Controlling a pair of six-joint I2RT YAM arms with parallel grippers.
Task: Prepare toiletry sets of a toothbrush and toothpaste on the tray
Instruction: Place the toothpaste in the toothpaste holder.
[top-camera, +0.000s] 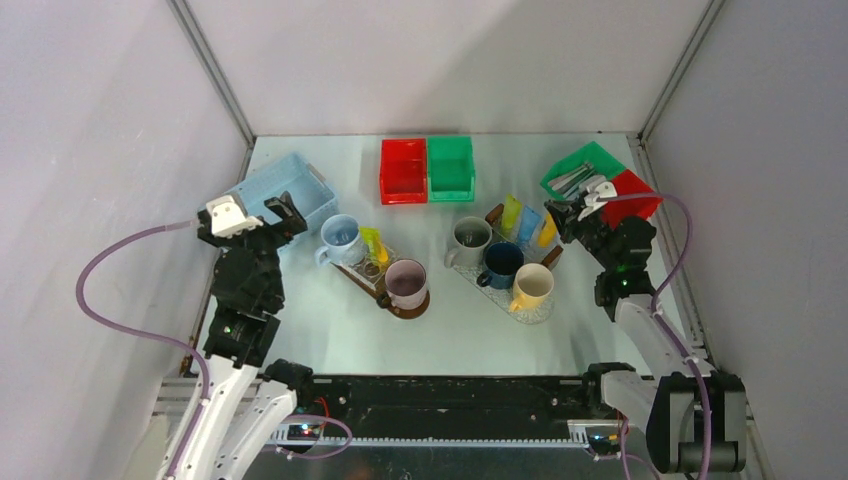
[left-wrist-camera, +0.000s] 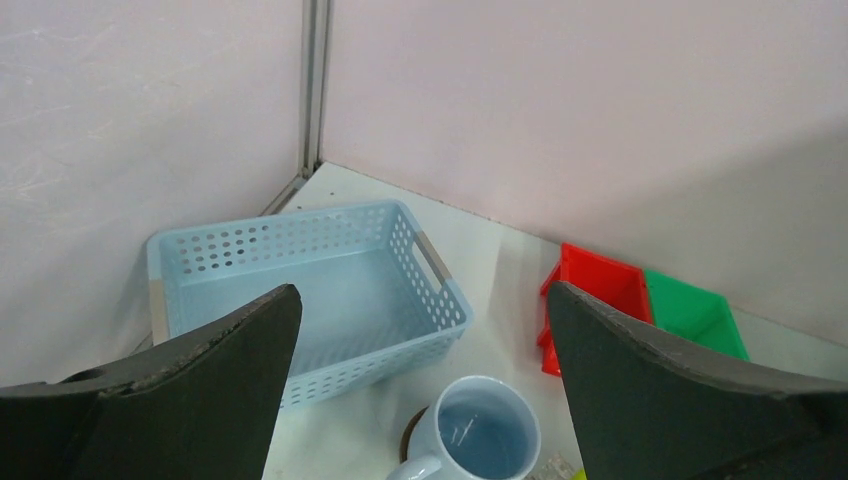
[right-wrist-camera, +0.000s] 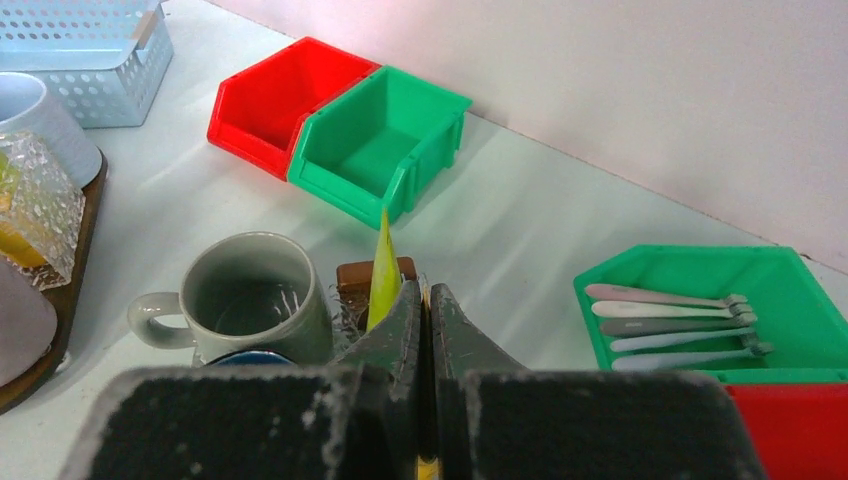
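**Q:** Where's the job at rn?

**A:** Overhead view, two trays mid-table. The long glassy-patterned tray (top-camera: 545, 308) on the right carries three ceramic mugs (top-camera: 470, 238). Three flat soft tubes stand at its far end: lime green tube (top-camera: 511, 213), light blue tube (top-camera: 528, 226), orange tube (top-camera: 546, 232). The dark wooden tray (top-camera: 352, 275) on the left has two mugs (top-camera: 340, 238) & a yellow-green soft tube (top-camera: 375, 243) upright in a clear holder (right-wrist-camera: 40, 200).

**Q:** Toothbrushes?

**A:** The slim pale toothbrushes (right-wrist-camera: 670, 320) lie side by side in the green plastic bin (right-wrist-camera: 700, 255) far right, off both trays. None clearly seen on a tray. My read: paste is placed, brushes are left to do.

**Q:** Arms?

**A:** The right gripper (right-wrist-camera: 427, 295) has its fingers pressed together, just beside the orange tube & near the brush bin. A yellow sliver shows between them low in the wrist view; can't tell if that's a pinched tube. The left gripper (left-wrist-camera: 422, 290) is spread wide w/ nothing in it, held up near the pale blue perforated basket (left-wrist-camera: 200, 250)
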